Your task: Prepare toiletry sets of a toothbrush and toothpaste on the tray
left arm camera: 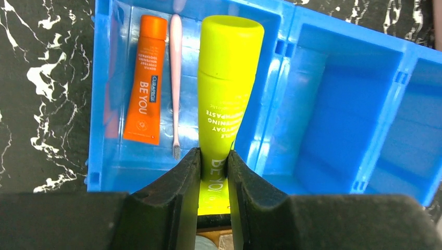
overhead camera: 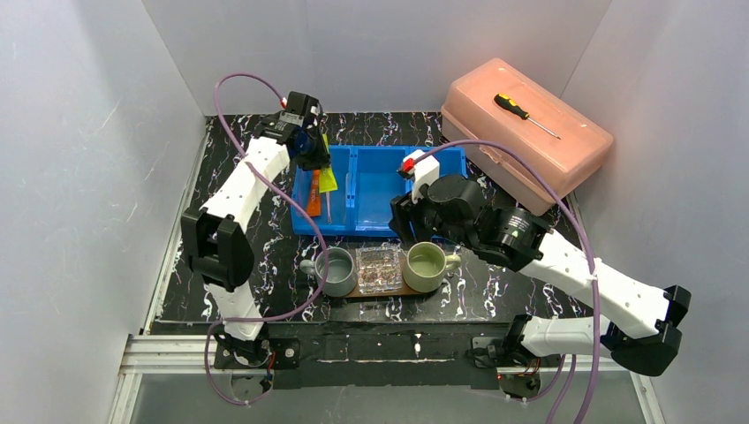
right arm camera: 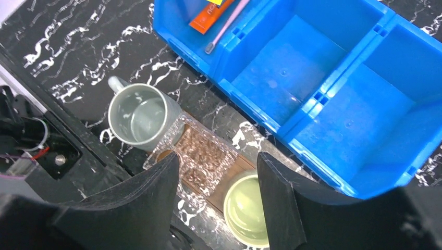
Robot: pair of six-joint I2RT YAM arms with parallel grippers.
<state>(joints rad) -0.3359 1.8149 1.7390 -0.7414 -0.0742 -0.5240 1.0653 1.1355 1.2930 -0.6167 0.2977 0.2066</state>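
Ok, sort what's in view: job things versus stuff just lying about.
Job: green tube, held in the left tool; orange tube; toothbrush; grey mug; pale green mug; tray.
Lying about: pink box; screwdriver on it; clear holder; blue bin, merely storing the supplies.

Arms (overhead camera: pixel 256 172) show white links (overhead camera: pixel 601 283), black joints (overhead camera: pixel 216 247), lilac cables (overhead camera: pixel 238 76), black pincer fingers (left arm camera: pixel 177 192).
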